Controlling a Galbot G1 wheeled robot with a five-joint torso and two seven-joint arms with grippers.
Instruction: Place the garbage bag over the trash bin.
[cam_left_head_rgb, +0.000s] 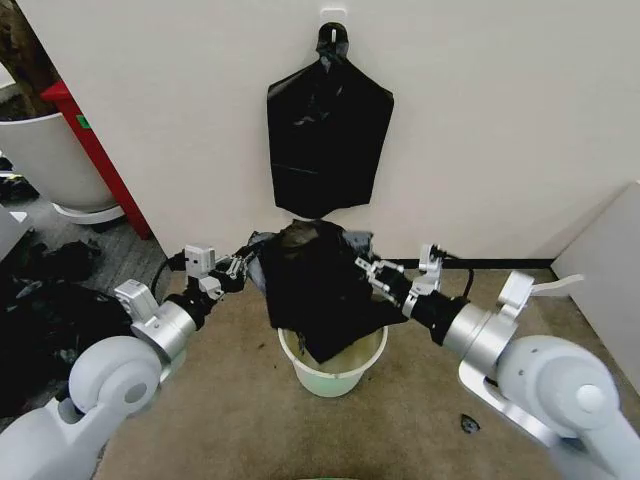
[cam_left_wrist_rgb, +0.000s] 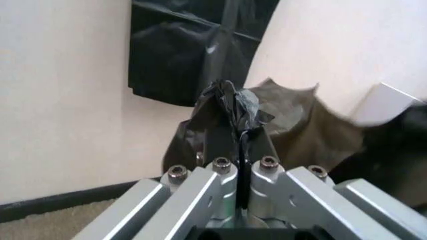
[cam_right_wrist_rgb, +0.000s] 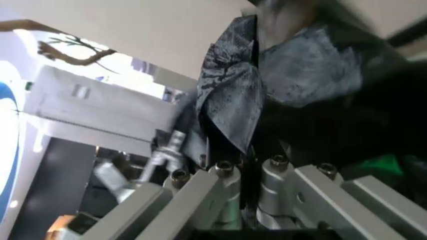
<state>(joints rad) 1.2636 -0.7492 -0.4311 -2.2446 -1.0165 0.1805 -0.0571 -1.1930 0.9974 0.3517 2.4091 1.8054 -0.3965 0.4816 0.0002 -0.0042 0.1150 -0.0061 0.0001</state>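
Observation:
The garbage bag (cam_left_head_rgb: 315, 290), black and crinkly, hangs stretched between my two grippers, and its lower end hangs over the trash bin (cam_left_head_rgb: 335, 372), a small cream-white bucket on the carpet. My left gripper (cam_left_head_rgb: 243, 268) is shut on the bag's left edge. My right gripper (cam_left_head_rgb: 370, 272) is shut on its right edge. In the left wrist view the left gripper (cam_left_wrist_rgb: 240, 137) pinches a bunched fold of the bag (cam_left_wrist_rgb: 227, 107). In the right wrist view the right gripper (cam_right_wrist_rgb: 247, 152) clamps the bag's grey-glinting film (cam_right_wrist_rgb: 293, 85). The bag hides the far part of the bin's rim.
A flat black bag (cam_left_head_rgb: 328, 140) hangs from a wall hook right behind the bin. A large white tub (cam_left_head_rgb: 45, 160) and a red frame (cam_left_head_rgb: 95, 150) stand at the left, with dark bags (cam_left_head_rgb: 40, 300) piled on the floor. A white panel (cam_left_head_rgb: 610, 270) stands at the right.

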